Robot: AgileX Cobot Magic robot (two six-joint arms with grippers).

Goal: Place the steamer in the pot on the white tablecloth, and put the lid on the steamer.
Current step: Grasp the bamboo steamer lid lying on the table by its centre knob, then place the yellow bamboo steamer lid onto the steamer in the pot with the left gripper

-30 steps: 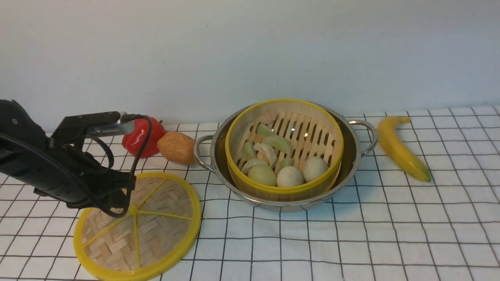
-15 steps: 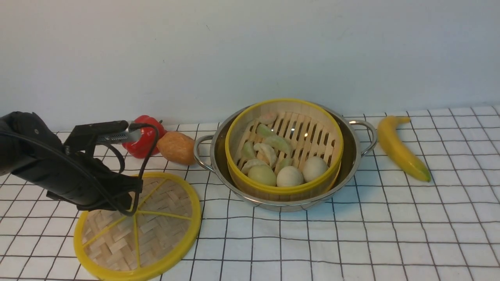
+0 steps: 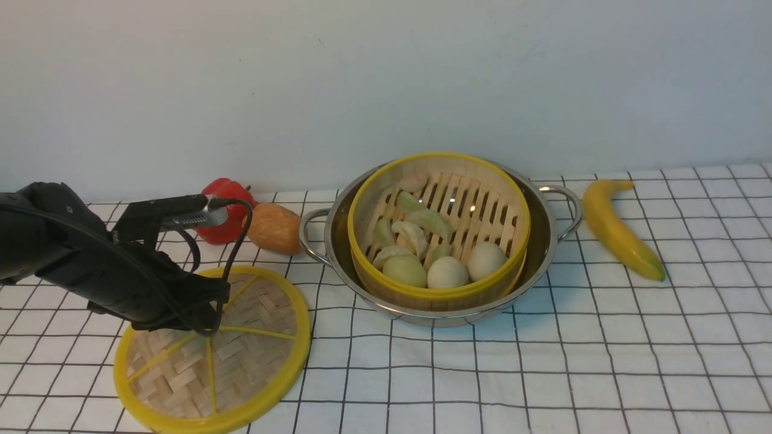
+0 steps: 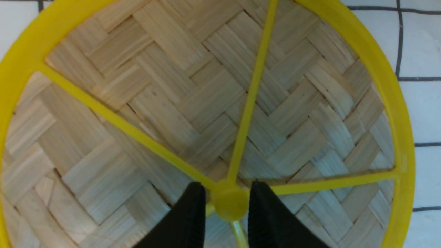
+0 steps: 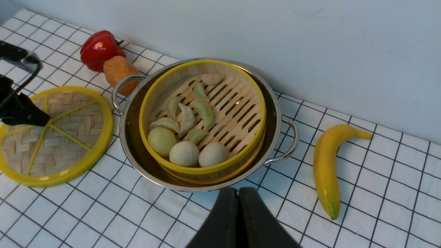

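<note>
Left tool (image 4: 227, 186) straddling lid (image 4: 172, 103) centre, white tablecloth (image 3: 543, 374)

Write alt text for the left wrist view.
Left gripper, its two black fingers open and straddling the yellow centre hub of the woven bamboo lid, seen from close above. The lid fills the frame, lying flat on the white tablecloth.

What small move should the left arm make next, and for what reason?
Probably close the left end effector on the yellow knob at the middle of the lid: its fingers stand open on either side of that knob, and the lid lies flat on the tablecloth. The steamer sits in the pot, so only the lid remains.
</note>
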